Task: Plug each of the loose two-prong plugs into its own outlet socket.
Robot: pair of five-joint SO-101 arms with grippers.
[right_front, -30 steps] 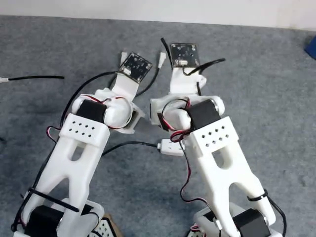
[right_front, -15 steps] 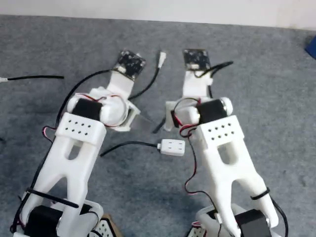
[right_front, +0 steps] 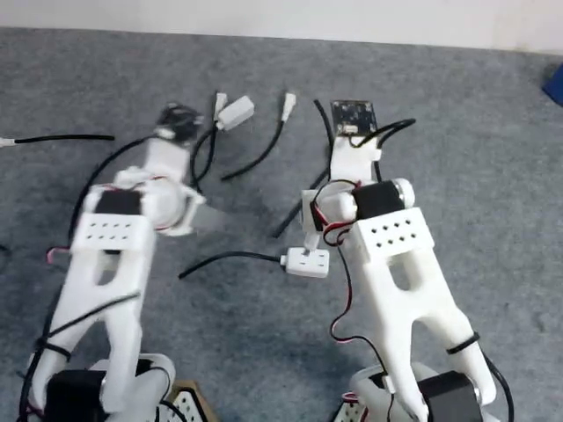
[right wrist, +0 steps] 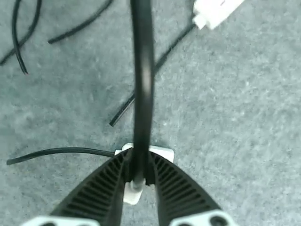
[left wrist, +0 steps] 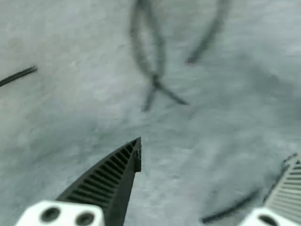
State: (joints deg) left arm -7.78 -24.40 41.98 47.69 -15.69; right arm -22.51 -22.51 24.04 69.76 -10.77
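the right gripper point(right wrist: 138, 165) has its fingers closed tight on a black cord point(right wrist: 142, 70), with what seems to be its white plug point(right wrist: 133, 192) just above the outlet socket point(right wrist: 162, 154). held by the soft cord, the plug may tilt, so the prongs miss the slots or push the socket across the grey surface point(right wrist: 244, 117). the left gripper point(left wrist: 216, 150) hangs wide open and empty over crossed cords point(left wrist: 155, 84), and a second plug point(right_front: 236, 112) and a third plug point(right_front: 288, 105) lie well apart from the socket.

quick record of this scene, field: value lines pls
left gripper: open, empty, above the carpet
right gripper: shut on black cable, white plug below its fingers
outlet socket: white, on carpet, right by that plug; insertion unclear
loose plug: white, beyond the arms
white block: on a cable, beside it
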